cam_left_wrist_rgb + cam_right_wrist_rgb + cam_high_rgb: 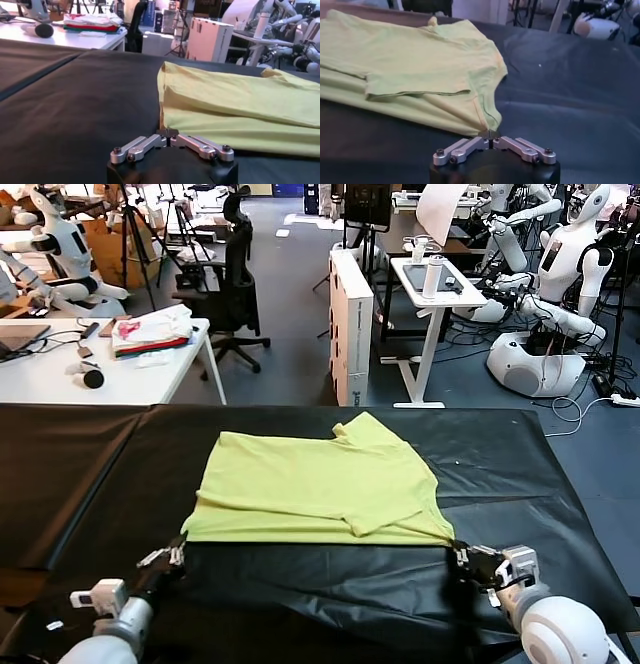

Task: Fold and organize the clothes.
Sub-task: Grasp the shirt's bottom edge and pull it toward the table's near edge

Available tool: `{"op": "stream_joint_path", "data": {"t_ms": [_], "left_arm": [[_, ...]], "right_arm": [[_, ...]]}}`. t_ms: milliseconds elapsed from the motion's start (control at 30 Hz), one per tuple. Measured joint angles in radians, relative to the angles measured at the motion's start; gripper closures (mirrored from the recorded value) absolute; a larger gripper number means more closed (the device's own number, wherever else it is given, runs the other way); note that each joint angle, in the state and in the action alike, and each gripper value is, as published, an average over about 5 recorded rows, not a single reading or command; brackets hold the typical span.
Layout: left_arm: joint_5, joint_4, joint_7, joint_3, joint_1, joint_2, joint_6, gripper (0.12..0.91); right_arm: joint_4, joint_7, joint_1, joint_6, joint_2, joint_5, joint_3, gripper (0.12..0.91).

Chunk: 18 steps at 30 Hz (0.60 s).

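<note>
My 2 grippers pinch the T-shirt (318,489) lying on the black surface (90,474): left gripper (178,552) clamped on its near left corner, right gripper (458,550) on its near right corner.

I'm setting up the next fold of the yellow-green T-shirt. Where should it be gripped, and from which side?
Grip the T-shirt at the two corners of its near edge, coming in low from the robot's side. That edge lies straight along the black table. The left hand and right hand are shut on those corners, so lifting both would likely carry the edge evenly.
</note>
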Motion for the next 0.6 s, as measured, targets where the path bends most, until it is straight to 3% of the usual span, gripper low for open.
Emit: {"op": "stream_joint_path", "data": {"t_ms": [200, 300, 367, 433, 600], "left_arm": [[0.02, -0.053, -0.013, -0.007, 0.087, 0.002, 0.001, 0.883], [0.025, -0.072, -0.02, -0.019, 0.114, 0.002, 0.007, 0.878], [0.026, -0.083, -0.023, -0.028, 0.124, 0.002, 0.011, 0.848], [0.026, -0.093, -0.024, -0.038, 0.127, 0.001, 0.025, 0.764], [0.025, -0.108, -0.022, -0.066, 0.11, 0.004, 0.084, 0.445]], "right_arm": [[0.048, -0.012, -0.048, -0.015, 0.007, 0.013, 0.035, 0.886], [0.075, -0.022, -0.06, -0.024, 0.012, 0.032, 0.054, 0.827], [0.091, -0.023, -0.06, -0.03, 0.013, 0.048, 0.064, 0.726], [0.102, -0.021, -0.054, -0.037, 0.012, 0.067, 0.073, 0.593], [0.104, -0.018, -0.022, -0.044, 0.0, 0.11, 0.09, 0.292]]}}
